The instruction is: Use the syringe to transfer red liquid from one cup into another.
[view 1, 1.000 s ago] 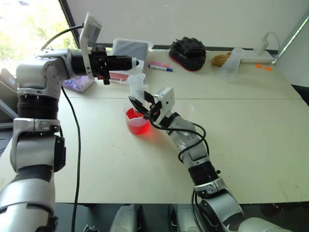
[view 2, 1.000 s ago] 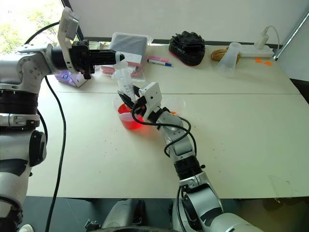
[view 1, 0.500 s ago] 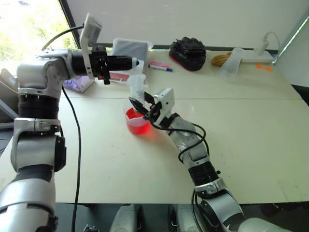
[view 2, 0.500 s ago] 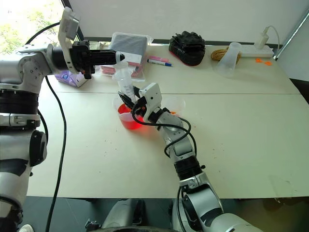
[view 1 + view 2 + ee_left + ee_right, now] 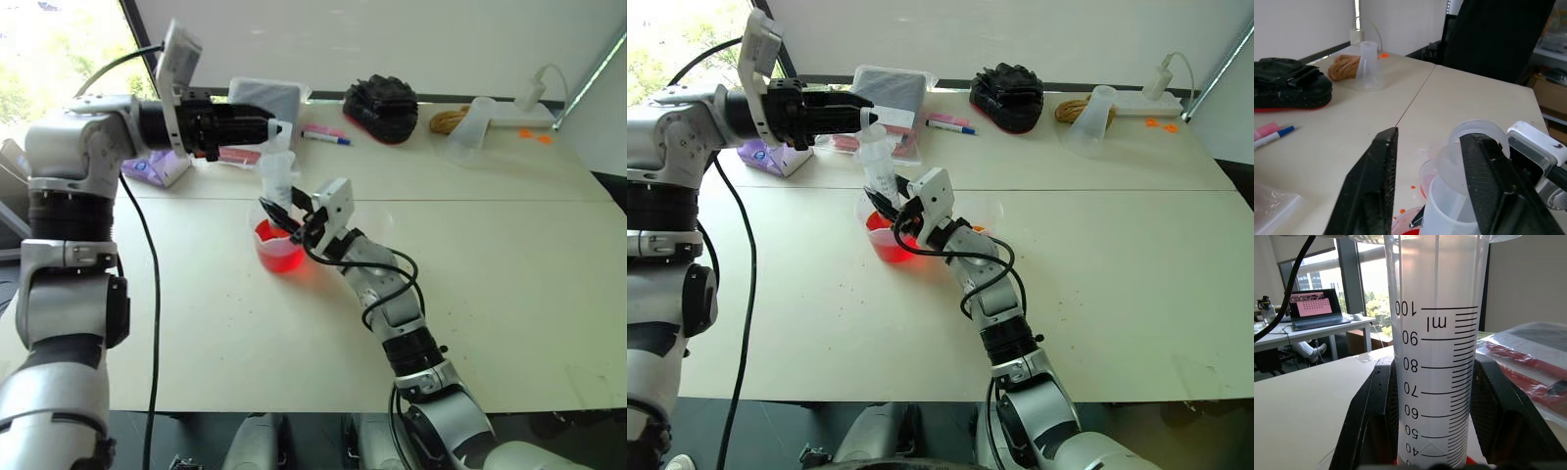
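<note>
The syringe (image 5: 277, 181) stands upright with its lower end in the lipped cup (image 5: 279, 257) of red liquid (image 5: 281, 258). My right gripper (image 5: 1434, 362) is shut on the syringe's (image 5: 1435, 357) marked barrel, just above the cup's rim. My left gripper (image 5: 1431, 134) reaches in level at the syringe's top end (image 5: 1476, 137) and is open, its fingers (image 5: 1374, 186) spread, with the top close to one of them. The smaller clear cup (image 5: 988, 210) sits just right of the red one, behind my right wrist.
Along the table's back lie a pink-and-blue marker (image 5: 325, 136), a black bundle (image 5: 382, 106), a rope coil (image 5: 449, 119), a clear flask (image 5: 468, 122) and a power strip (image 5: 524, 106). A bagged grey item (image 5: 263, 98) and a purple packet (image 5: 152, 168) lie at the back left.
My left gripper has opened at the top of the syringe. The syringe, the cups and my right gripper have stayed in place.
</note>
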Action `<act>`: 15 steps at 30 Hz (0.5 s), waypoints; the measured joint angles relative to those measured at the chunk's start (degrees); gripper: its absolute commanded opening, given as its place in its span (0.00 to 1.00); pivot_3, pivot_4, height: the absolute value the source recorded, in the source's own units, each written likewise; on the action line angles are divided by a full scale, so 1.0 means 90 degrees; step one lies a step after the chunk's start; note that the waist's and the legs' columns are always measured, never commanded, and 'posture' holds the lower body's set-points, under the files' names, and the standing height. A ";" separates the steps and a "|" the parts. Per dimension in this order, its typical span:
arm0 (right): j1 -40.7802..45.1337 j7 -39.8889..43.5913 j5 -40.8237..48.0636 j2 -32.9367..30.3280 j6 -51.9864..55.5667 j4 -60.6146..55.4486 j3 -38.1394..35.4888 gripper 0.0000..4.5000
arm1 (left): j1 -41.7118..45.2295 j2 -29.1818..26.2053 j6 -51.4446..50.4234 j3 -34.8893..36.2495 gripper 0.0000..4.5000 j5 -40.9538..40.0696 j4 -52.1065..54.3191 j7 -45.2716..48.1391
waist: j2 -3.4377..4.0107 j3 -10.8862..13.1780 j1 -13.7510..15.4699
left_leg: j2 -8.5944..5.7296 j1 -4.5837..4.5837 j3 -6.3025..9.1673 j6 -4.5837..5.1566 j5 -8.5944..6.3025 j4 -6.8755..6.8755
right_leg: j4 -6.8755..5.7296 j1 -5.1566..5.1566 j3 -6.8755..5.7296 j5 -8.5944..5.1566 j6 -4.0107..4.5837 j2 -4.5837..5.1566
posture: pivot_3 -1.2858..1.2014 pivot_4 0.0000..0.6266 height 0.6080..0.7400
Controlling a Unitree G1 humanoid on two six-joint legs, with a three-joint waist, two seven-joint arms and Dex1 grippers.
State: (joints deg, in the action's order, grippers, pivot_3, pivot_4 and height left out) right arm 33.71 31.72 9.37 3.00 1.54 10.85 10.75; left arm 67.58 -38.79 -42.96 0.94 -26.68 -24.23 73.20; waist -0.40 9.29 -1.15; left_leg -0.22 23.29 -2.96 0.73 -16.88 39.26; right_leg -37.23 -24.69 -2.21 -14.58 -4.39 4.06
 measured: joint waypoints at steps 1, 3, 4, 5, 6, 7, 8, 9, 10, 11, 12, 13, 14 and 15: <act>0.0000 0.0024 0.0000 -0.0002 -0.0014 0.0000 0.0002 0.31 | -0.0001 -0.0011 0.0009 0.0003 0.60 0.0000 0.0000 -0.0001 | 0.0000 0.0000 0.0001 | 0.0000 0.0000 0.0000 0.0000 0.0000 0.0000 | 0.0000 0.0000 0.0000 0.0000 0.0000 0.0000 | 0.52 0.24 1.00; 0.0000 0.0027 0.0000 -0.0003 -0.0020 0.0000 0.0001 0.31 | -0.0002 -0.0012 0.0028 0.0006 0.60 0.0000 0.0000 0.0000 | 0.0000 0.0000 0.0004 | 0.0000 0.0000 0.0000 0.0000 0.0000 0.0000 | 0.0000 0.0000 0.0000 0.0000 0.0000 0.0000 | 0.52 0.24 1.00; 0.0001 0.0028 0.0000 -0.0003 -0.0020 0.0000 0.0002 0.31 | -0.0003 -0.0012 0.0038 0.0006 0.60 -0.0001 0.0000 0.0000 | 0.0000 0.0000 0.0004 | 0.0000 0.0000 0.0000 0.0000 0.0000 0.0000 | 0.0000 0.0000 0.0000 0.0000 0.0000 0.0000 | 0.52 0.24 1.00; 0.0003 0.0028 0.0000 -0.0003 -0.0022 0.0000 0.0001 0.31 | -0.0007 -0.0013 0.0078 0.0006 0.60 0.0000 0.0000 0.0000 | 0.0000 0.0000 0.0004 | 0.0000 0.0000 0.0000 0.0000 0.0000 0.0000 | 0.0000 0.0000 0.0000 0.0000 0.0000 0.0000 | 0.52 0.24 1.00; 0.0008 0.0029 0.0000 -0.0004 -0.0022 0.0000 0.0001 0.31 | -0.0011 -0.0017 0.0101 0.0008 0.60 0.0000 0.0000 0.0000 | 0.0000 0.0000 0.0003 | 0.0000 0.0000 0.0000 0.0000 0.0000 0.0000 | 0.0000 0.0000 0.0000 0.0000 0.0000 0.0000 | 0.52 0.24 1.00; 0.0015 0.0032 -0.0001 -0.0005 -0.0021 0.0003 0.0002 0.31 | -0.0016 -0.0032 0.0122 0.0008 0.60 -0.0001 0.0000 0.0000 | 0.0000 0.0000 0.0001 | 0.0000 0.0000 0.0000 0.0000 0.0000 0.0000 | 0.0000 0.0000 0.0000 0.0000 0.0000 0.0000 | 0.52 0.24 1.00; 0.0021 0.0034 -0.0003 -0.0007 -0.0019 0.0006 0.0004 0.31 | -0.0022 -0.0054 0.0133 0.0012 0.60 -0.0001 0.0000 0.0002 | 0.0000 0.0000 0.0001 | 0.0000 0.0000 0.0000 0.0000 0.0000 0.0000 | 0.0000 0.0000 0.0000 0.0000 0.0000 0.0000 | 0.52 0.24 1.00; 0.0031 0.0035 -0.0004 -0.0010 -0.0016 0.0018 0.0006 0.31 | -0.0036 -0.0079 0.0141 0.0024 0.60 -0.0003 0.0002 0.0008 | 0.0000 0.0000 0.0000 | 0.0000 0.0000 0.0000 0.0000 0.0000 0.0000 | 0.0000 0.0000 0.0000 0.0000 0.0000 0.0000 | 0.52 0.24 1.00; 0.0052 0.0037 -0.0007 -0.0019 -0.0012 0.0042 0.0009 0.31 | -0.0061 -0.0125 0.0142 0.0030 0.60 -0.0006 0.0013 0.0022 | 0.0000 0.0000 -0.0003 | 0.0000 0.0000 0.0000 0.0000 0.0000 0.0000 | 0.0000 0.0000 0.0000 0.0000 0.0000 0.0000 | 0.52 0.24 1.00; 0.0070 0.0037 -0.0010 -0.0032 -0.0002 0.0074 0.0008 0.31 | -0.0094 -0.0179 0.0142 0.0032 0.60 -0.0008 0.0039 0.0042 | 0.0000 0.0000 -0.0010 | 0.0000 0.0000 0.0000 0.0000 0.0000 0.0000 | 0.0000 0.0000 0.0000 0.0000 0.0000 -0.0001 | 0.52 0.24 1.00; 0.0074 0.0041 -0.0016 -0.0049 0.0016 0.0092 0.0010 0.31 | -0.0150 -0.0240 0.0142 0.0055 0.60 -0.0014 0.0101 0.0057 | 0.0000 0.0000 -0.0013 | 0.0001 0.0000 0.0000 0.0000 0.0000 0.0000 | -0.0001 0.0000 0.0000 0.0000 0.0000 -0.0001 | 0.52 0.24 1.00; 0.0076 0.0048 -0.0020 -0.0077 0.0044 0.0120 0.0011 0.31 | -0.0235 -0.0326 0.0142 0.0095 0.60 -0.0025 0.0198 0.0064 | 0.0000 0.0000 -0.0017 | 0.0002 0.0000 0.0001 -0.0001 0.0000 0.0000 | -0.0001 -0.0001 0.0000 0.0000 0.0000 -0.0001 | 0.52 0.24 1.00; 0.0079 0.0048 -0.0020 -0.0100 0.0061 0.0159 0.0001 0.31 | -0.0290 -0.0391 0.0141 0.0123 0.60 -0.0030 0.0246 0.0065 | 0.0000 0.0000 -0.0012 | 0.0002 -0.0001 0.0002 -0.0001 0.0000 0.0000 | -0.0001 -0.0001 0.0000 0.0000 0.0000 -0.0001 | 0.52 0.24 1.00; 0.0082 0.0049 -0.0028 -0.0121 0.0088 0.0211 -0.0002 0.31 | -0.0330 -0.0433 0.0139 0.0196 0.60 -0.0049 0.0298 0.0062 | 0.0000 0.0000 -0.0008 | 0.0002 0.0000 0.0002 -0.0001 0.0001 0.0000 | -0.0001 -0.0001 0.0000 0.0000 0.0000 -0.0001 | 0.52 0.24 1.00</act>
State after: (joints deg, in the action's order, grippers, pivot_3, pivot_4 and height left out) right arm 34.44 32.17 9.12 1.91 2.33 12.75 10.73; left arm 64.61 -42.69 -41.71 2.71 -27.12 -21.55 73.75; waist -0.40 9.30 -1.22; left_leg -0.20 23.28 -2.94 0.72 -16.88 39.26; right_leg -37.24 -24.70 -2.21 -14.58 -4.39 4.05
